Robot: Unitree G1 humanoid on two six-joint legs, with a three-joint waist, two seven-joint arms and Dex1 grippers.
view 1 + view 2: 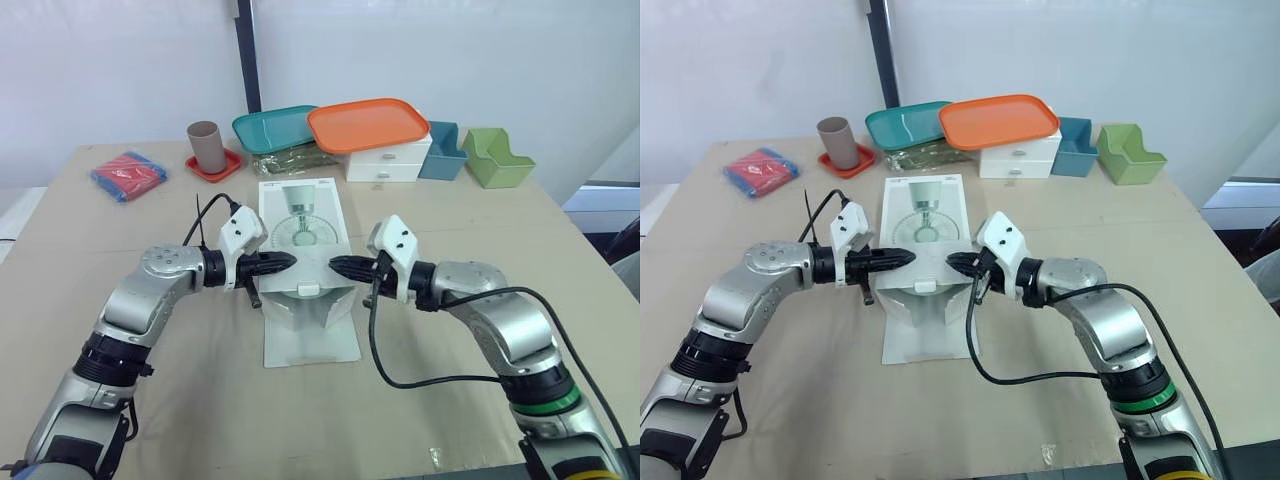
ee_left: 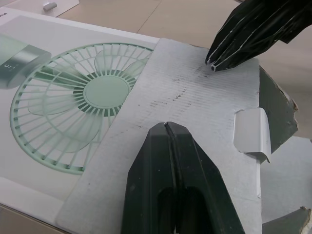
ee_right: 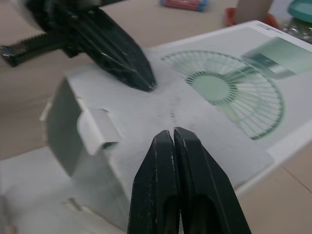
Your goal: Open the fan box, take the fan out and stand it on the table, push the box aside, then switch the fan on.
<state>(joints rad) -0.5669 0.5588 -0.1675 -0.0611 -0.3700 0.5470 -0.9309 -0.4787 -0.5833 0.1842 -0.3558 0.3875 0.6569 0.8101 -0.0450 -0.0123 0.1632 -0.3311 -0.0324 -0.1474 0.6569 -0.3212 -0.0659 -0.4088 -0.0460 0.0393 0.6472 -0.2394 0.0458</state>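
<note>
- A red-and-blue packet lies at the far left of the surface, well apart from the work.
- A brown cup stands upright on a red coaster; its inside is hidden from this angle.
- The left end effector has its 2 fingers pressed together and holds nothing. Its tip is just over the grey flap, probably to pin the flap back.
- The fan box lies flat at the middle of the surface, printed face up, between the 2 arms. Its near end is open, and the flap is folded back over the printed fan with its tuck tab free. The opening looks dark, so I cannot tell how the fan sits inside. My judgement is that opening is nearly done and taking the fan out comes next.
- The right end effector is also fully closed and empty. It points at the left one across the same flap, tips near but apart.
- Behind the box, a teal tray and an orange tray look empty; the orange one rests on a white drawer unit with its drawers closed.
- A blue bin and a green bin stand at the far right, with nothing showing inside.
</note>
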